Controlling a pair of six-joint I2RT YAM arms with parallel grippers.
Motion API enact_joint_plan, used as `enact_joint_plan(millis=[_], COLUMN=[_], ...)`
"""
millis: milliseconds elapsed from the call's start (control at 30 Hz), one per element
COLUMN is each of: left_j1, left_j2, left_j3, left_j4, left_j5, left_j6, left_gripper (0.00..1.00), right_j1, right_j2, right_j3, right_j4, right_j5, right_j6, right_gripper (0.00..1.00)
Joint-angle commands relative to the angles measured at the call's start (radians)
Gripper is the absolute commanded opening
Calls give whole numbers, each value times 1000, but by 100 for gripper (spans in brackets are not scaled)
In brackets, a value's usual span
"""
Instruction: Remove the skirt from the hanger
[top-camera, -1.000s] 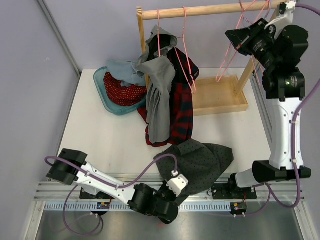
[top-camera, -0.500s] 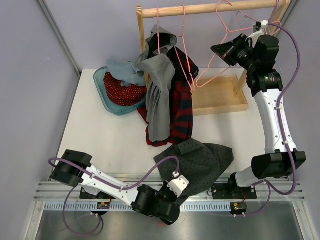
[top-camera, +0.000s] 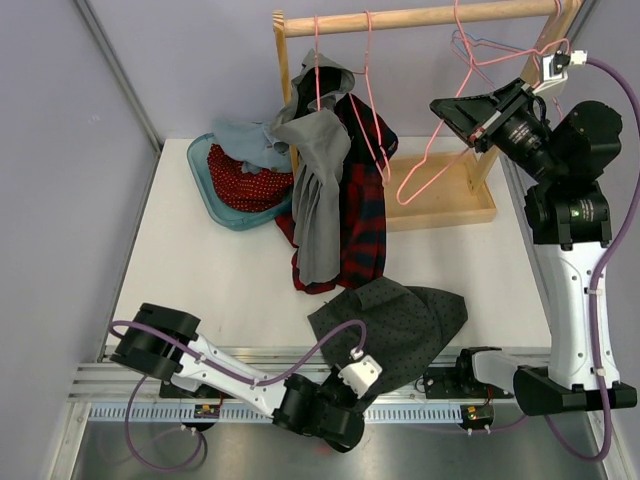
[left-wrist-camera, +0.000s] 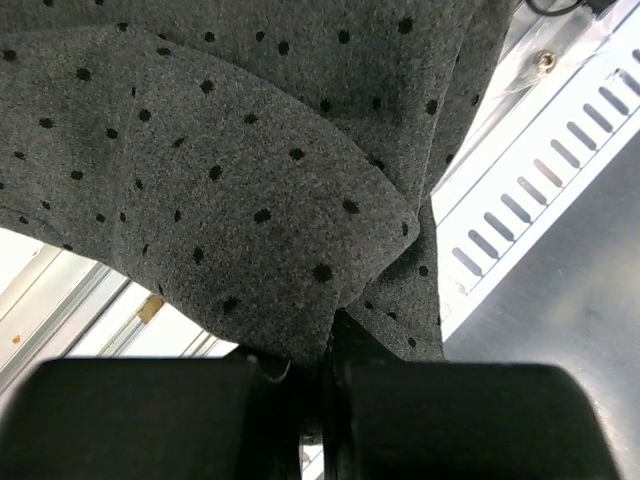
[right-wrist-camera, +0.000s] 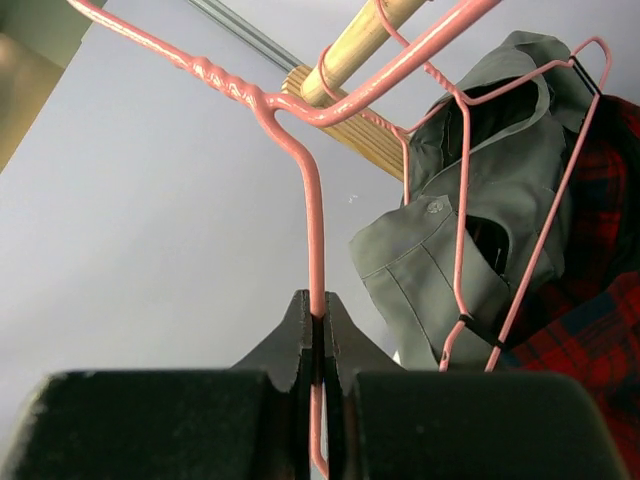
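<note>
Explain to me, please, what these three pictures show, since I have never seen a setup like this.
These are two robot arms bolted to the near edge of a white table. The wide picture comes from a fixed camera above and behind them. The other two come from small cameras on the wrists, each looking along its own pincer. The left arm is folded low, and the left pincer is shut on a dark grey dotted garment lying at the table's front. The right arm is raised, and the right pincer is shut on the wire of an empty pink hanger. Further back, a wooden rack carries a red tartan shirt and a grey garment. A teal basin holds a red dotted garment.
</note>
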Motion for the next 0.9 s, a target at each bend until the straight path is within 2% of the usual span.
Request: enact_joint_plan(millis=[0, 100, 200, 367, 467, 700, 867], left_j1=[0, 0, 2, 0, 2, 6, 9], left_j2=[11, 11, 13, 25, 34, 36, 31], left_j3=[33, 28, 28, 33, 37, 33, 23], left_j4=[39, 37, 41, 41, 42, 41, 45], left_j5=[-48, -51, -51, -50, -51, -49, -48], left_j6=[-3, -10, -11, -11, -8, -11, -17], left_gripper=[0, 0, 0, 0, 0, 0, 0], right_j1=[7, 7, 7, 14, 30, 33, 33], right_j2=[-21, -67, -111, -137, -99, 68, 251], right_j3=[41, 40, -41, -254, -298, -214, -36], right_j4=[-42, -77, -19, 253, 396, 487, 547], right_j5=[-23, -14, -61, -170, -225, -219, -193], right_j6=[42, 62, 157, 344, 430, 443, 452], right_gripper=[0, 0, 0, 0, 0, 0, 0])
